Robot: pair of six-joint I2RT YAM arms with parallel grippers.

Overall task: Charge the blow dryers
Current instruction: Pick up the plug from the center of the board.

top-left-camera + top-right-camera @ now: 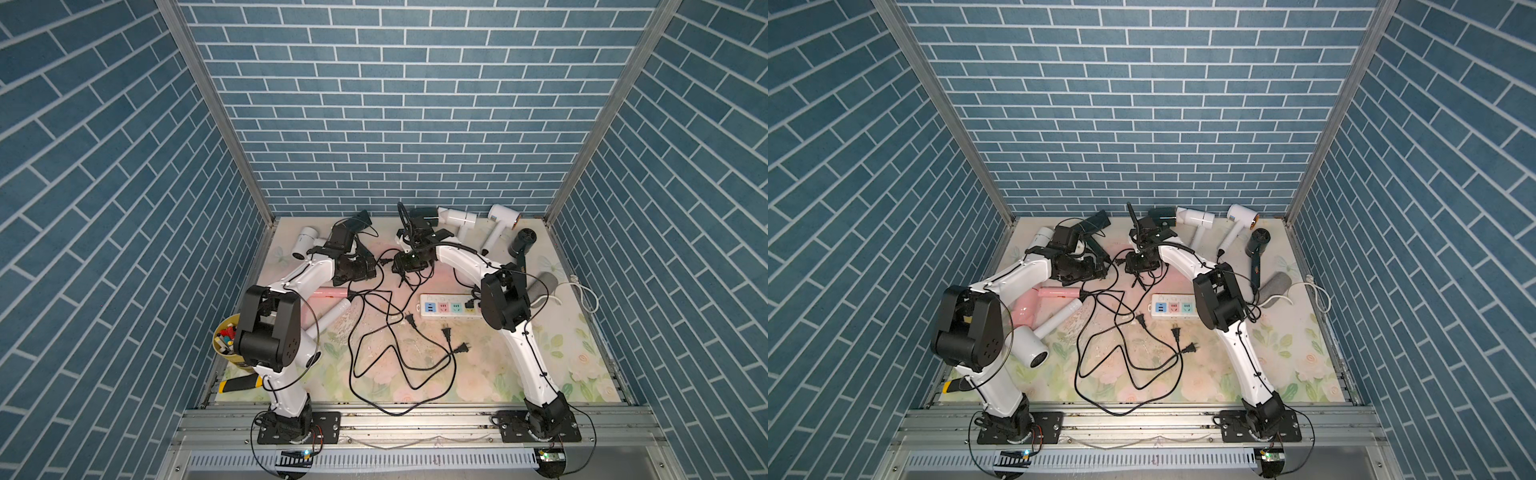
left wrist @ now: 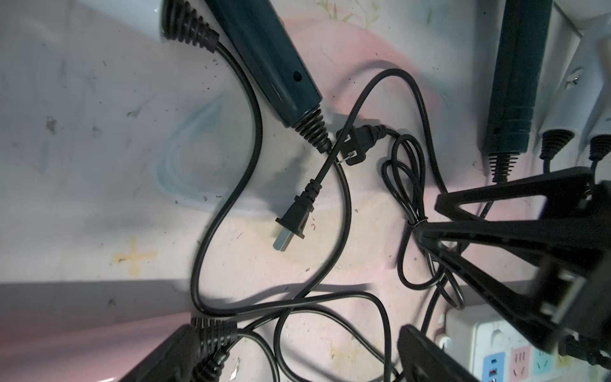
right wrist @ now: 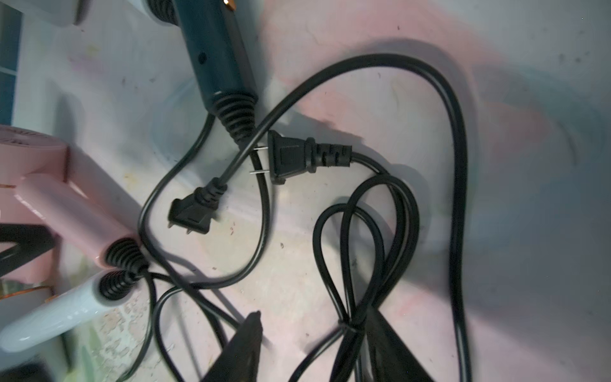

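Eight blow dryers, one power strip on the surface; left fingers spread wide, right fingers apart around a cord bundle.

Power strip is laid just 3 o'clock of mat centre, with one plug apparently seated at its 3 o'clock end. Loose plugs are scattered on its 6 o'clock side amid tangled cords. White blow dryers and dark blow dryer are grouped at 1 o'clock, pink blow dryer at 10. Left gripper and right gripper are held low near 12.
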